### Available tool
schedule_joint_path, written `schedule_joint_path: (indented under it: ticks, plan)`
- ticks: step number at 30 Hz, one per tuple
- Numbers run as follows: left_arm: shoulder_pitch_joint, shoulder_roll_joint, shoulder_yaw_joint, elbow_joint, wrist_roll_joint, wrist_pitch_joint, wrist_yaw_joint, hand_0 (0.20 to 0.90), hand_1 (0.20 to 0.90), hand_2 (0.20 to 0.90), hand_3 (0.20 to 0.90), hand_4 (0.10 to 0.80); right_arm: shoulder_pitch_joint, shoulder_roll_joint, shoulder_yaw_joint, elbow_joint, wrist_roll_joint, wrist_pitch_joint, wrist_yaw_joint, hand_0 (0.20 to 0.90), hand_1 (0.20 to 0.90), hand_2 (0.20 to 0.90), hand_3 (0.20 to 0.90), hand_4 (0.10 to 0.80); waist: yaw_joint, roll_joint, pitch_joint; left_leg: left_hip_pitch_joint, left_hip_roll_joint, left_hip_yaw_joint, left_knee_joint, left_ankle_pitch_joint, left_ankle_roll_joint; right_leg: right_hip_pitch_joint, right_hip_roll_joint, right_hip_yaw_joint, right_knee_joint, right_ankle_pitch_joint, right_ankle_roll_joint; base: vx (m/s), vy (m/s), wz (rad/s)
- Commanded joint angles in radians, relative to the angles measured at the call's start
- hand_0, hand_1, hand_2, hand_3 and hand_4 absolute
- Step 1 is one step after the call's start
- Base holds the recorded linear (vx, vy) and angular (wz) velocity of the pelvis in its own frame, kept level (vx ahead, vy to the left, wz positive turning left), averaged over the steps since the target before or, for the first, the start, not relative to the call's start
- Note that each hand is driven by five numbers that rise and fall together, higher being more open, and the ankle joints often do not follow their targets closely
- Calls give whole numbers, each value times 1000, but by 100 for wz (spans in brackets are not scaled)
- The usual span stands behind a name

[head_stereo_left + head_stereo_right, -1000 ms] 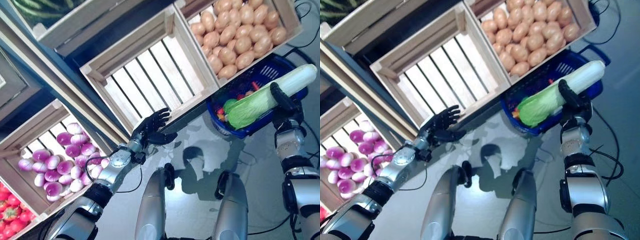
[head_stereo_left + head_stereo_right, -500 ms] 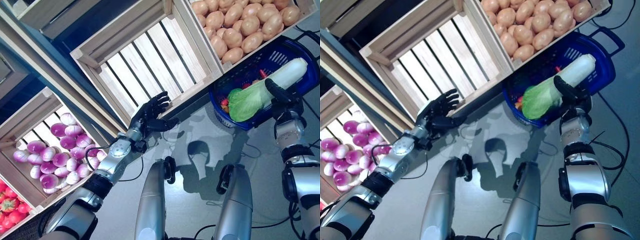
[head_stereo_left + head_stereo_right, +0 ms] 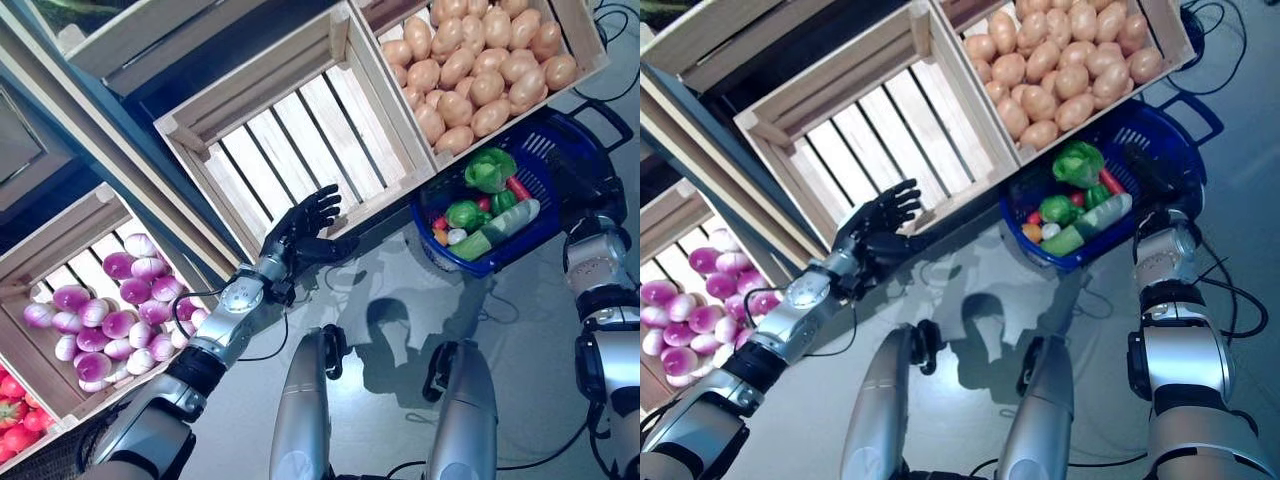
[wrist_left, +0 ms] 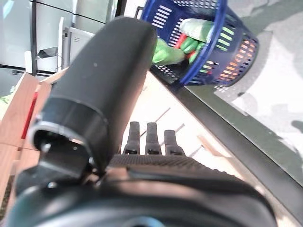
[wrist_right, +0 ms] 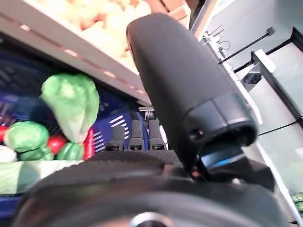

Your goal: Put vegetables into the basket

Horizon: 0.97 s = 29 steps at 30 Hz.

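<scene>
The blue basket [image 3: 478, 266] stands on the floor under the potato crate. It holds a leafy green cabbage [image 3: 490, 168], standing against its back wall, a long pale green vegetable [image 3: 497, 227], and small green and red pieces. My right hand [image 3: 588, 190] hovers over the basket's right side, open and empty, its fingers [image 5: 136, 138] straight, to the right of the cabbage [image 5: 71, 105]. My left hand [image 3: 305, 225] is open with its fingers spread, by the front edge of the empty crate, holding nothing.
An empty slatted wooden crate [image 3: 300, 130] sits in the middle. A crate of potatoes [image 3: 480, 60] is behind the basket. To the left are a crate of purple-white bulbs [image 3: 110, 310] and red produce [image 3: 15, 435].
My right hand has let go of the long cabbage, which now sits inside the basket, and has opened above it. The camera shifted a little; my left hand stays spread.
</scene>
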Motion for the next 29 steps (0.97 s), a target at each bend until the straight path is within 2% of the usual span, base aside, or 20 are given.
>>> schedule_joint_path:
  ticks: [1, 5, 8, 10, 14, 18, 25, 29]
  plan:
    - [-45, 42, 45, -40, -16, -48, -19, 900, 900, 900, 900, 800, -19, -33, -12, -34, -32, -62, -2, 900, 900, 900, 900, 800, 7, -51, -75, 176, 19, 55, -117, -38, 10, 144, 33, 16, -129, 113, -53, 83, -26, -8]
    - [-1, 2, 29, 23, 9, -35, -26, 900, 900, 900, 900, 800, 50, 4, -2, -43, -115, -72, -28, 900, 900, 900, 900, 800, 15, -71, -132, 279, 33, 68, -267, 27, -5, 268, 66, -10, -300, 163, -47, 132, -21, -9]
    - [45, -37, 25, 82, 25, -39, -40, 900, 900, 900, 900, 800, 121, 39, 8, -60, -113, -73, 12, 900, 900, 900, 900, 800, 19, -86, -182, 365, 29, 84, -393, 84, -18, 362, 90, -33, -437, 203, -37, 146, -8, -8]
    - [121, -84, 41, 181, 58, -48, -85, 900, 900, 900, 900, 800, 246, 130, 11, -112, -109, -87, 47, 900, 900, 900, 900, 800, 22, -109, -265, 477, 9, 94, -574, 154, -26, 476, 129, -43, -633, 259, -15, 284, -31, -6]
    - [224, -142, 65, 286, 83, -63, -111, 900, 900, 900, 900, 800, 395, 263, 46, -215, -155, -133, 37, 900, 900, 900, 900, 800, 12, -127, -364, 597, -10, 103, -772, 223, -26, 588, 171, -34, -837, 331, 3, 230, 16, -15]
    - [306, -195, 106, 391, 118, -79, -147, 900, 900, 900, 900, 800, 534, 362, 95, -300, -238, -170, 41, 900, 900, 900, 900, 800, -2, -126, -428, 676, -14, 117, -895, 271, -36, 652, 187, -23, -950, 382, 13, 170, 63, -5]
    - [431, -260, 201, 530, 149, -107, -181, 900, 900, 900, 900, 800, 748, 455, 199, -388, -383, -126, 85, 900, 900, 900, 900, 800, -26, -127, -493, 753, -23, 148, -999, 294, -40, 722, 195, -27, -1075, 428, 22, 103, 67, -6]
    - [479, -285, 222, 597, 163, -138, -187, 900, 900, 900, 900, 800, 833, 480, 226, -371, -429, -90, 136, 900, 900, 900, 900, 800, -35, -127, -506, 771, -32, 156, -1001, 284, -31, 740, 200, -26, -1080, 422, 21, 71, 48, -4]
